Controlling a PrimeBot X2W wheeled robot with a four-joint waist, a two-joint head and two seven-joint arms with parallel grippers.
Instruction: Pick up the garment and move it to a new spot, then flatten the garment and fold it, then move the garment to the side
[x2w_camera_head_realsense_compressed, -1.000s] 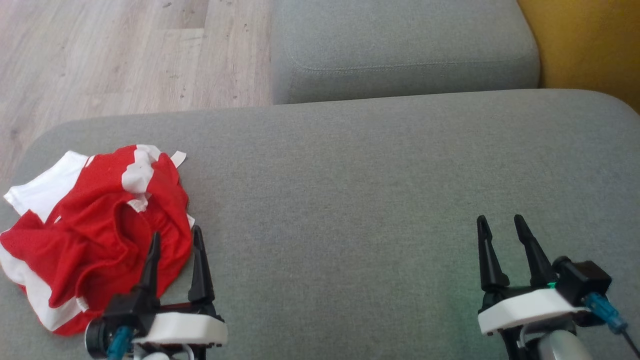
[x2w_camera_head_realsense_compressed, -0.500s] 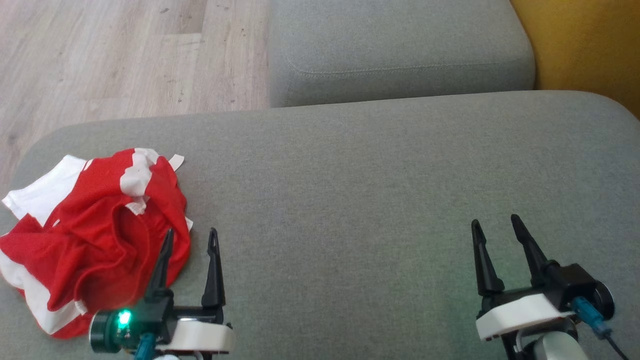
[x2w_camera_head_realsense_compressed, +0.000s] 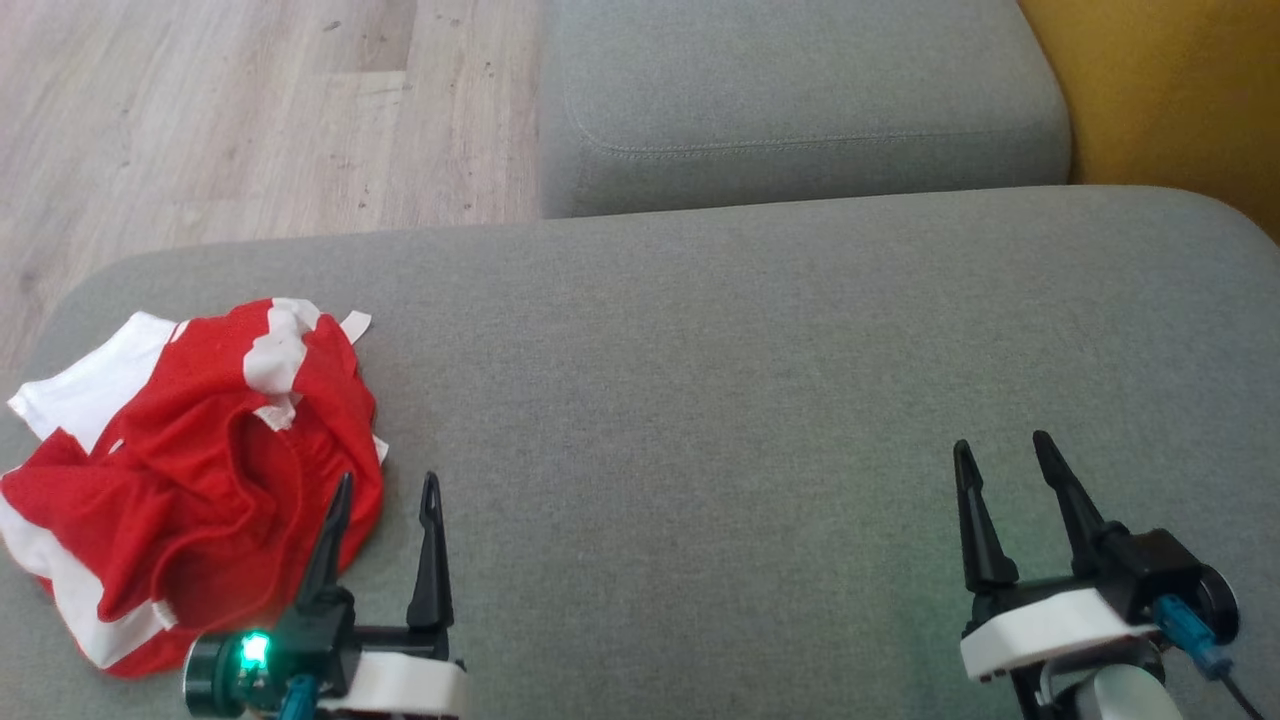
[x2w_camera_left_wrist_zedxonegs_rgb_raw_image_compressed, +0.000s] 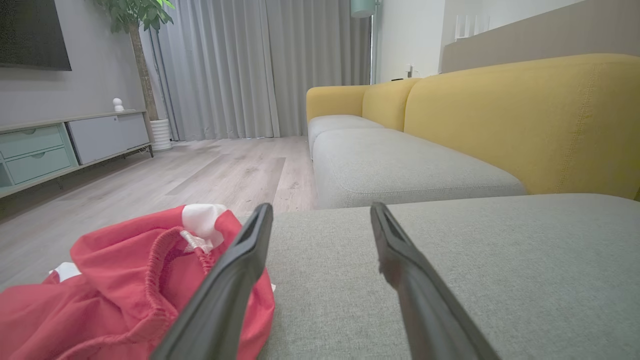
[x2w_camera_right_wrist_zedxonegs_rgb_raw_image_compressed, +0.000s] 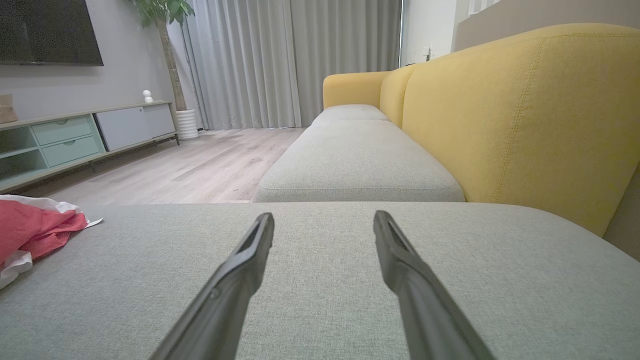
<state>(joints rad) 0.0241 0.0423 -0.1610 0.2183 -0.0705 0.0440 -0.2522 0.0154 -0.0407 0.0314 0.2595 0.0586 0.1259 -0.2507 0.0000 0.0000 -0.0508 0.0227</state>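
The red and white garment (x2w_camera_head_realsense_compressed: 190, 470) lies crumpled at the left end of the grey cushion (x2w_camera_head_realsense_compressed: 700, 380); its lettering is hidden in the folds. My left gripper (x2w_camera_head_realsense_compressed: 388, 482) is open just right of the heap, its left finger overlapping the red edge. In the left wrist view the garment (x2w_camera_left_wrist_zedxonegs_rgb_raw_image_compressed: 125, 280) bulges left of the left gripper (x2w_camera_left_wrist_zedxonegs_rgb_raw_image_compressed: 320, 212), nothing between the fingers. My right gripper (x2w_camera_head_realsense_compressed: 1000, 448) stands open over bare cushion far to the right. The right wrist view shows the right gripper (x2w_camera_right_wrist_zedxonegs_rgb_raw_image_compressed: 324, 216) open and the garment (x2w_camera_right_wrist_zedxonegs_rgb_raw_image_compressed: 35, 225) at the far left.
A second grey cushion (x2w_camera_head_realsense_compressed: 800, 90) lies beyond the first one, with a yellow backrest (x2w_camera_head_realsense_compressed: 1160, 80) to the right. Wooden floor (x2w_camera_head_realsense_compressed: 230, 110) lies past the cushion's far left edge. In the wrist views a low sideboard (x2w_camera_right_wrist_zedxonegs_rgb_raw_image_compressed: 75, 140) and curtains stand across the room.
My left gripper has shifted slightly right, its left finger still over the garment's edge. The right gripper has barely shifted. The garment lies as before.
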